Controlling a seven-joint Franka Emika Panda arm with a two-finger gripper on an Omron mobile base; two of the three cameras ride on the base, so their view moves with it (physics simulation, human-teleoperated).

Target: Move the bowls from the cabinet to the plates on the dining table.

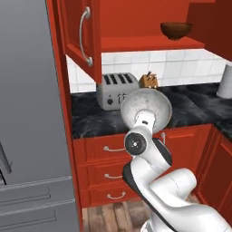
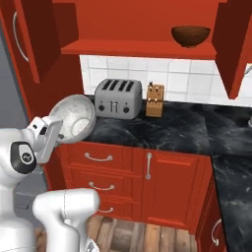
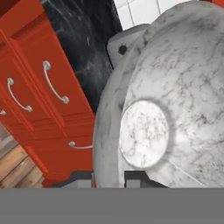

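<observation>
My gripper (image 3: 109,177) is shut on the rim of the pale grey speckled bowl (image 3: 175,109), with one fingertip on each side of the wall. The bowl (image 1: 146,106) is tilted on its side and hangs in the air in front of the black counter, below the open red cabinet (image 1: 149,44). In the right base view the bowl (image 2: 74,118) sits just past the gripper (image 2: 58,132). The dark brown bowl (image 1: 176,30) stands upright on the cabinet's shelf (image 2: 138,49), up and to the right. The plates and the dining table are out of view.
A silver toaster (image 1: 117,89) and a wooden knife block (image 1: 148,80) stand on the black counter (image 2: 187,128) against white tiles. Red drawers (image 2: 98,157) lie below it. A grey fridge (image 1: 27,113) is at the left, beside the open cabinet door (image 1: 81,36).
</observation>
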